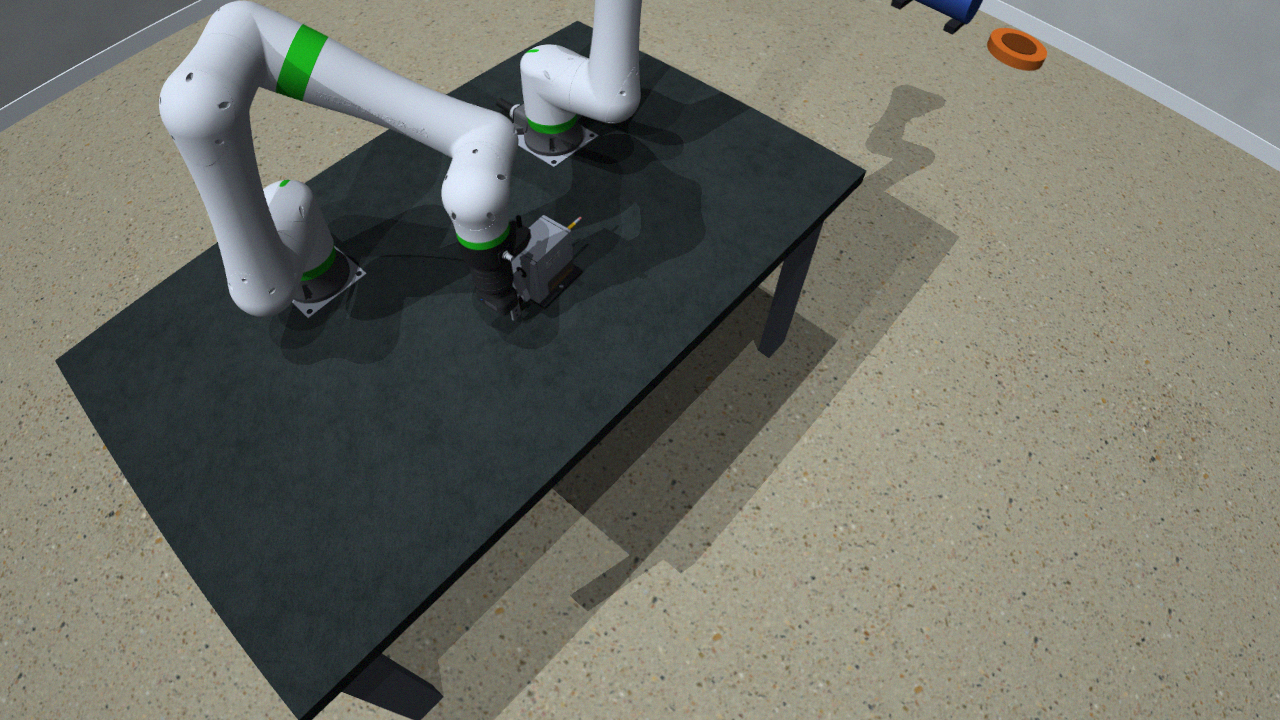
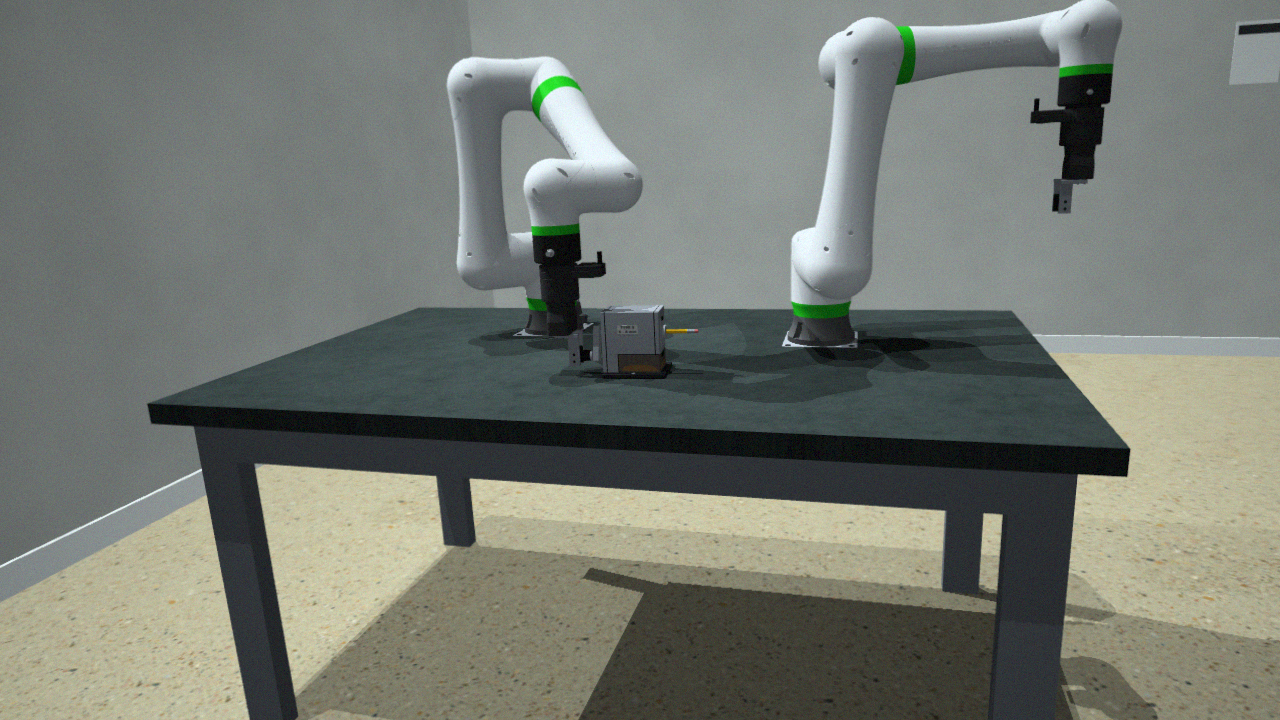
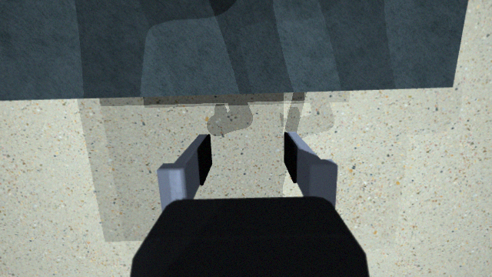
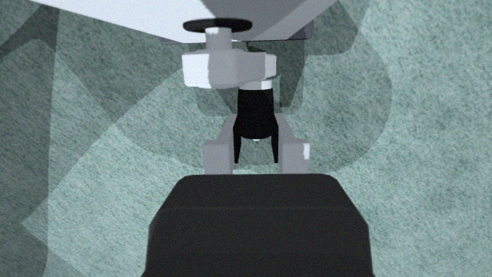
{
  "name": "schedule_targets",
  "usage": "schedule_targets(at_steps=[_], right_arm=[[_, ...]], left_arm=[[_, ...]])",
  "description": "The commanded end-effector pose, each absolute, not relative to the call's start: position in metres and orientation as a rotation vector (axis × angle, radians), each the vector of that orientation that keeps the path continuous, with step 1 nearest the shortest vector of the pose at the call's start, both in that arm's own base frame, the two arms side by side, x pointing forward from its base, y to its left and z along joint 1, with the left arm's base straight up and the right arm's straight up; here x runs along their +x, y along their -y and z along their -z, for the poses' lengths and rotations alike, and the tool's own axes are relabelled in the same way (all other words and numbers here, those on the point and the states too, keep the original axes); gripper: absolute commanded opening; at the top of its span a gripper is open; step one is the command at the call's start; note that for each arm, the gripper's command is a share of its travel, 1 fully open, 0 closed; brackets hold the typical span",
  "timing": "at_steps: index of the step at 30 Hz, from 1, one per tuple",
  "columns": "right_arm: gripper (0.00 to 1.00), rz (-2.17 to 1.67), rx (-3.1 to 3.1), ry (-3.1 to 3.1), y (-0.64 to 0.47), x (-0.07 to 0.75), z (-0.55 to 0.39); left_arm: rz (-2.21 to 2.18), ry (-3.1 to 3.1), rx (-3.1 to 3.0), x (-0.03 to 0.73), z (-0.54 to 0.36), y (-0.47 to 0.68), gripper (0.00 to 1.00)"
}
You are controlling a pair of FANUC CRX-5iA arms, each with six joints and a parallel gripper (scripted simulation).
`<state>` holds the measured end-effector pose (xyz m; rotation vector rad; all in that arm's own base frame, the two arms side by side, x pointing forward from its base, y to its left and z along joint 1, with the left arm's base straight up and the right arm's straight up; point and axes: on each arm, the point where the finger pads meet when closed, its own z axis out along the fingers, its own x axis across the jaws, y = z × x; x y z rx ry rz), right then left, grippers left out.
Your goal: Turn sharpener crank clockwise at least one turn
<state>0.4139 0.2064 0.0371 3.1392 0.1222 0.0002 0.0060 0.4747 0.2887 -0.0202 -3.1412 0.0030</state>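
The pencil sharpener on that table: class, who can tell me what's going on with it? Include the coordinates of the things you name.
The right gripper (image 2: pixel 575 347) (image 4: pixel 255 128) is shut on the black handle (image 4: pixel 256 109) of the crank (image 4: pixel 227 69), at the side of the sharpener (image 1: pixel 544 261) (image 2: pixel 633 329) opposite the pencil (image 1: pixel 574 222) (image 2: pixel 682 331). The left gripper (image 2: pixel 1062 198) (image 3: pixel 247 148) hangs open, away from the sharpener. The job is a full clockwise turn; these pictures alone cannot show how much is done.

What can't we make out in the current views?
- Sharpener, right wrist: cut off by the top edge.
- Label, exterior: too small to read.
- Pencil tip, top and exterior: hidden inside the sharpener.
- Left gripper, top: beyond the upper edge.
- Blue object, top: cut off by the upper edge.
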Motion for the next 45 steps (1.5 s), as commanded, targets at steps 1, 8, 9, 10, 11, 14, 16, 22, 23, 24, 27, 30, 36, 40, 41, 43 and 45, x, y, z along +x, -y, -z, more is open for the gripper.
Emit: schedule_targets(at_steps=[1,8,9,10,11,14,16,22,23,24,27,30,36,40,41,43,45], right_arm=[[0.00,-0.003,3.140,-0.123,-0.206,0.412,-0.037],[0.00,-0.003,3.140,-0.123,-0.206,0.403,-0.036],[0.00,-0.003,3.140,-0.123,-0.206,0.401,-0.036],[0.00,-0.003,3.140,-0.123,-0.206,0.400,-0.036],[0.00,-0.003,3.140,-0.123,-0.205,0.399,-0.036],[0.00,-0.003,3.140,-0.123,-0.205,0.395,-0.036],[0.00,-0.003,3.140,-0.123,-0.205,0.393,-0.037],[0.00,-0.003,3.140,-0.123,-0.205,0.387,-0.038],[0.00,-0.003,3.140,-0.123,-0.204,0.386,-0.039],[0.00,-0.003,3.140,-0.123,-0.204,0.384,-0.039],[0.00,-0.003,3.140,-0.123,-0.204,0.381,-0.041],[0.00,-0.003,3.140,-0.123,-0.204,0.377,-0.043],[0.00,-0.003,3.140,-0.123,-0.203,0.373,-0.046],[0.00,-0.003,3.140,-0.123,-0.203,0.369,-0.049],[0.00,-0.003,3.140,-0.123,-0.203,0.368,-0.050],[0.00,-0.003,3.140,-0.123,-0.203,0.366,-0.052],[0.00,-0.003,3.140,-0.123,-0.203,0.364,-0.054]], left_arm=[[0.000,3.142,-0.020,0.006,-0.290,-0.475,1.00],[0.000,3.142,-0.020,0.006,-0.290,-0.475,1.00],[0.000,3.142,-0.020,0.006,-0.290,-0.475,1.00],[0.000,3.142,-0.020,0.006,-0.290,-0.475,1.00],[0.000,3.142,-0.020,0.006,-0.290,-0.475,1.00],[0.000,3.142,-0.020,0.006,-0.290,-0.475,1.00],[0.000,3.142,-0.020,0.006,-0.290,-0.475,1.00],[0.000,3.142,-0.020,0.006,-0.290,-0.475,1.00],[0.000,3.142,-0.020,0.006,-0.290,-0.475,1.00],[0.000,3.142,-0.020,0.006,-0.290,-0.475,1.00],[0.000,3.142,-0.020,0.006,-0.290,-0.475,1.00],[0.000,3.142,-0.020,0.006,-0.290,-0.475,1.00],[0.000,3.142,-0.020,0.006,-0.290,-0.475,1.00],[0.000,3.142,-0.020,0.006,-0.290,-0.475,1.00],[0.000,3.142,-0.020,0.006,-0.290,-0.475,1.00],[0.000,3.142,-0.020,0.006,-0.290,-0.475,1.00],[0.000,3.142,-0.020,0.006,-0.290,-0.475,1.00]])
